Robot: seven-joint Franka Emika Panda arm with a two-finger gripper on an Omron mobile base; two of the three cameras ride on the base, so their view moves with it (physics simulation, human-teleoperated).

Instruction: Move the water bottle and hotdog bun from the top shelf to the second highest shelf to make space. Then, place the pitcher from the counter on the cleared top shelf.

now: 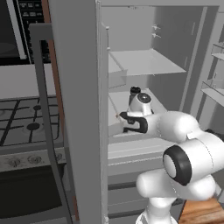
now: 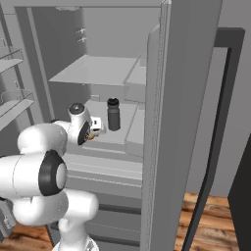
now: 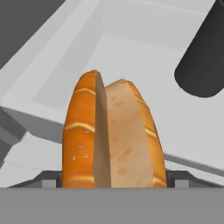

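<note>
The orange-brown hotdog bun [image 3: 113, 135] lies roughly level between my fingertips [image 3: 47, 177], and my gripper [image 3: 113, 180] is shut on it. The gripper [image 2: 91, 136] reaches into the open fridge, low over the front of the second highest shelf [image 2: 128, 119], with the shelf's shallow bin [image 3: 65, 83] just beyond the bun. The dark grey water bottle [image 2: 113, 113] stands upright on that shelf, right beside the hand; its black cap [image 1: 135, 90] pokes up behind my wrist. The top shelf [image 1: 146, 61] is bare. The pitcher is out of view.
The fridge's grey door [image 1: 78, 109] stands open at the left, with the black gas stove [image 1: 26, 118] and its oven beyond it. Door racks [image 1: 214, 87] line the other side. More shelves and drawers [image 2: 103, 166] lie below my hand.
</note>
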